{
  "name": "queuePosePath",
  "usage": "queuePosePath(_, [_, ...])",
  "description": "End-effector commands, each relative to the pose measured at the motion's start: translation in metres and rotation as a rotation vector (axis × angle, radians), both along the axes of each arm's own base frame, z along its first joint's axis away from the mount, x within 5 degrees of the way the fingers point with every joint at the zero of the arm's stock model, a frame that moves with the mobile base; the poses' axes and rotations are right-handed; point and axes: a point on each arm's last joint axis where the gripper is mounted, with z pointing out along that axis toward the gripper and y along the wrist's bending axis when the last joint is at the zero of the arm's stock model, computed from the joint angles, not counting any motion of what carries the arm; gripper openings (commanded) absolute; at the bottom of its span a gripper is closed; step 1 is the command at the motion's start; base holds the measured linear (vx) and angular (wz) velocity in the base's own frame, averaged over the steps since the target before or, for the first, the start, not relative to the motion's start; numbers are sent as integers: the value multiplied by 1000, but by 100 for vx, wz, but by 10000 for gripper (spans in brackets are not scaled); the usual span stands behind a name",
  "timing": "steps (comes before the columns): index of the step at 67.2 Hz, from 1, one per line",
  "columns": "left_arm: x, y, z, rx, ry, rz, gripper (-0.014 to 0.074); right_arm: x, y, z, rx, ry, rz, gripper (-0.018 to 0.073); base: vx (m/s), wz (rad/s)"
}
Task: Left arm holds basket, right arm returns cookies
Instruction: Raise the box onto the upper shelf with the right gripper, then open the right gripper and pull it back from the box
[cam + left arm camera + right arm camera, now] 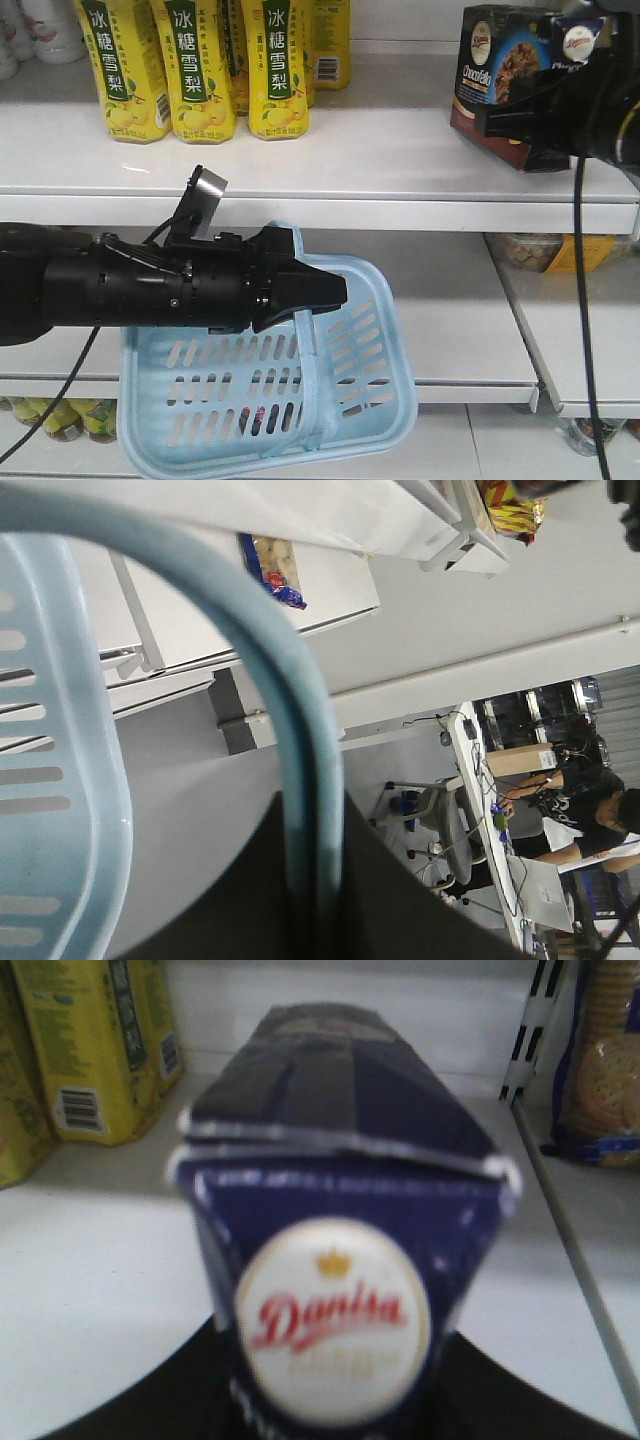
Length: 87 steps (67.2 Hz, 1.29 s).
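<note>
Basket [270,400] hangs by its pale blue band handle [310,380] from your left gripper [310,290] in the front view, jaws shut on the band, tub tilted open-side toward the camera and looking empty. Same view: your right gripper [545,125] is up at the top shelf [330,150], clamped on the Danisa cookie box [500,85]; the box's lower edge looks at or just above the shelf surface, can't tell if it's touching. Yellow pear drink cartons [200,65] stand well left of it. Left wrist view: handle band [290,740] runs straight into the dark jaw, so the hold looks secure; basket wall [50,780] at left. Right wrist view: box [340,1210] fills the frame, end flap with round logo facing the lens, black gripper body under it, fingertips not visible here; drink cartons [90,1050] left, biscuit packs [605,1070] right past the divider. Handling, my read: cardboard is light but crushable and smooth, so grip the broad side faces mid-height with modest force and avoid the flap ends. Basket plastic is stiff; the thin band flexes, expect swing.
</note>
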Motion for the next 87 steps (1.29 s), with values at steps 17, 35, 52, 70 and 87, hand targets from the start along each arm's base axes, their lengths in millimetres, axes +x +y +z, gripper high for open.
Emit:
queuePosePath(17, [2, 2, 33, -132, -50, 60, -3, 23, 4, -4, -23, -66, -23, 328, 0, 0])
queuePosePath(35, [2, 2, 33, -132, -50, 60, -3, 22, 4, -4, 39, -58, -38, 531, 0, 0])
queuePosePath(52, [2, 2, 33, -132, -50, 60, -3, 10, 2, 9, 82, -91, -31, 556, 0, 0])
queuePosePath(70, [2, 2, 33, -132, -50, 60, -3, -11, -8, 29, 130, -123, -65, 556, 0, 0])
queuePosePath(87, [2, 2, 33, -132, -50, 60, -3, -31, -12, 39, 110, -97, -21, 556, 0, 0])
